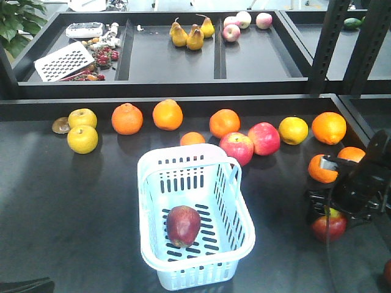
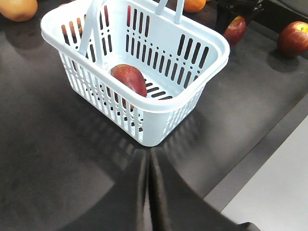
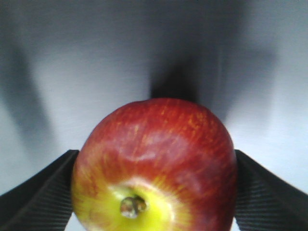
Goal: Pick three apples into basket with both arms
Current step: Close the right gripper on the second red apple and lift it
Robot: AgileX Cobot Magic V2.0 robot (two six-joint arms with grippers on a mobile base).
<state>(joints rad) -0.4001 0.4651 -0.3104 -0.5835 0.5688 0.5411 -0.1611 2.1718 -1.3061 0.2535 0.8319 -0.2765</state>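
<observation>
Dark red apple (image 3: pixel 154 163) fills right wrist view. You see right gripper (image 1: pixel 333 210) fingers (image 3: pixel 33 197) part-closed, pressing both its flanks. Front view puts it at 3 o'clock from basket (image 1: pixel 149 177), low on table (image 1: pixel 73 213). Second apple (image 1: pixel 182 224) lies inside basket on slotted floor. Third apple (image 2: pixel 294 37) loose on table near gripped one. Left gripper (image 2: pixel 148 161) fingers pressed together, holding nothing; basket at their 12 o'clock.
</observation>
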